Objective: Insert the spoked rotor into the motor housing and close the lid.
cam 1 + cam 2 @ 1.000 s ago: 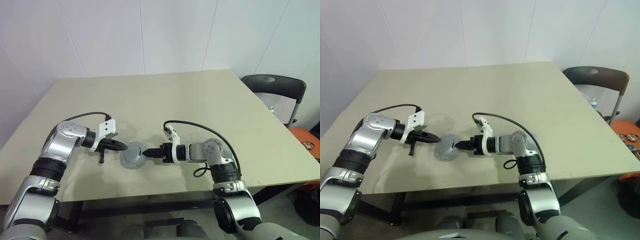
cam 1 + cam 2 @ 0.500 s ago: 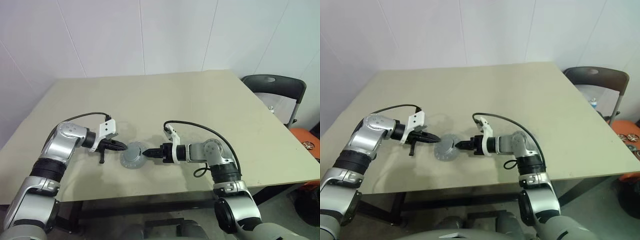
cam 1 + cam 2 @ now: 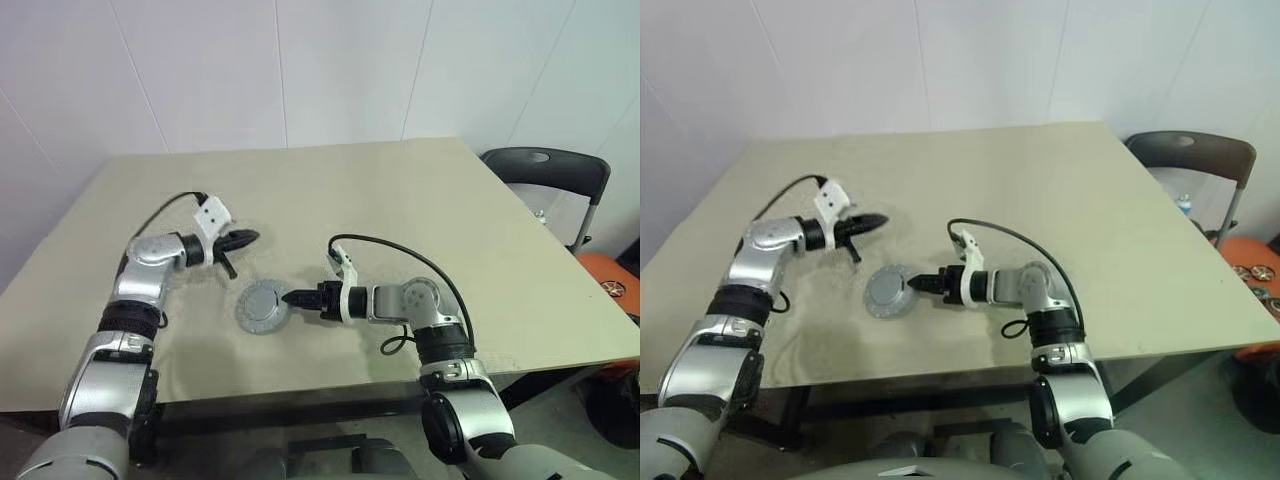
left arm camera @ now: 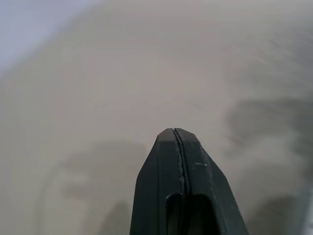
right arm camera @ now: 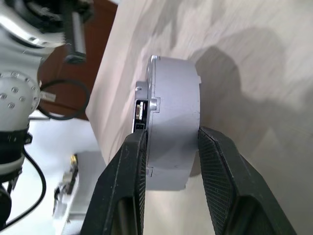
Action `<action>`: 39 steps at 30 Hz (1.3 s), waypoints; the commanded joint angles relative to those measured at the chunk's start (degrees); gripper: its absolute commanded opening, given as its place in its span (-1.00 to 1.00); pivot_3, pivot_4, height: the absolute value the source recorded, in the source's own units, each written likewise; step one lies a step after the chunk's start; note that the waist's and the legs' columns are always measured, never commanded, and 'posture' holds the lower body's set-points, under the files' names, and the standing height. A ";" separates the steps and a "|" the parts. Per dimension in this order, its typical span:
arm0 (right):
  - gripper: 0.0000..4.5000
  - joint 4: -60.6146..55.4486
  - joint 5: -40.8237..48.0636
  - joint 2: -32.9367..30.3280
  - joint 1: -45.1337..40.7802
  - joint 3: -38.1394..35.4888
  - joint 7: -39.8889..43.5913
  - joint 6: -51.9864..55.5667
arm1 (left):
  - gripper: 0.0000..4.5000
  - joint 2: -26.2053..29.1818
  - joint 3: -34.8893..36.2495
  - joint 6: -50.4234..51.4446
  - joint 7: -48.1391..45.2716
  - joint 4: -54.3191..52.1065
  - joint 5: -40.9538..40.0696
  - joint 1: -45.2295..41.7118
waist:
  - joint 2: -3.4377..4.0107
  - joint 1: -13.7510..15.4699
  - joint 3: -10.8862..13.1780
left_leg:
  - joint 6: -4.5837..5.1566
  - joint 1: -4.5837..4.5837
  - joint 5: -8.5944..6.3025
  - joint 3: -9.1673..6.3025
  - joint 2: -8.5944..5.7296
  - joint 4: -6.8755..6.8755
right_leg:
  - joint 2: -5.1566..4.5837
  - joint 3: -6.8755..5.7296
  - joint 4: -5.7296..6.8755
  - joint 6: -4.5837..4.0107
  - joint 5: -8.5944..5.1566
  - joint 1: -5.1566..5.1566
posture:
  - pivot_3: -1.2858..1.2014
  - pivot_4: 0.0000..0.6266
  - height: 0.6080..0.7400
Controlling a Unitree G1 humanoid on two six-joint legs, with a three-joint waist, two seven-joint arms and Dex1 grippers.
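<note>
Right gripper [image 3: 291, 298] pinches the closed, flat-lying motor housing [image 3: 262, 307] from 3 o'clock; left gripper [image 3: 250, 237], fully closed and empty, hovers at 11.

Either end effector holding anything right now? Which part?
The right end effector grips the round grey metal motor housing with its lid on, one finger on the top face and one on the bottom, at the edge. The left end effector is shut, empty.

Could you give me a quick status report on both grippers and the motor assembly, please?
Left gripper shut, empty, raised clear. Right gripper clamped on the closed motor housing, lid on. Nothing in the way.
</note>
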 commanded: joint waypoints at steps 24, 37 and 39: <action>-0.40 9.00 4.42 6.38 -8.88 -15.31 -5.92 -21.56 | -0.46 -12.31 16.81 21.41 17.28 -10.17 -18.77 7.66 | -0.03 -0.48 -0.01 | -0.06 -0.76 0.04 0.00 -0.03 0.15 | -0.04 0.05 0.21 -0.01 0.05 -0.75 | 0.03 -1.00 1.00; -0.40 10.12 5.09 9.03 -9.78 -14.54 -5.32 -24.83 | 0.99 -18.44 22.39 35.69 21.80 -16.87 -29.53 11.78 | -0.04 -0.99 -0.02 | -0.11 -0.74 0.07 -0.01 -0.03 0.16 | -0.01 0.04 0.24 -0.03 0.07 -0.74 | 0.03 -1.00 1.00; -0.40 10.12 4.96 9.16 -9.53 -14.17 -5.20 -24.99 | 0.99 -19.43 23.28 39.28 21.19 -18.50 -32.53 12.13 | -0.04 -1.24 -0.02 | -0.11 -0.74 0.07 -0.01 -0.03 0.16 | 0.00 0.04 0.24 -0.03 0.07 -0.74 | 0.03 -1.00 1.00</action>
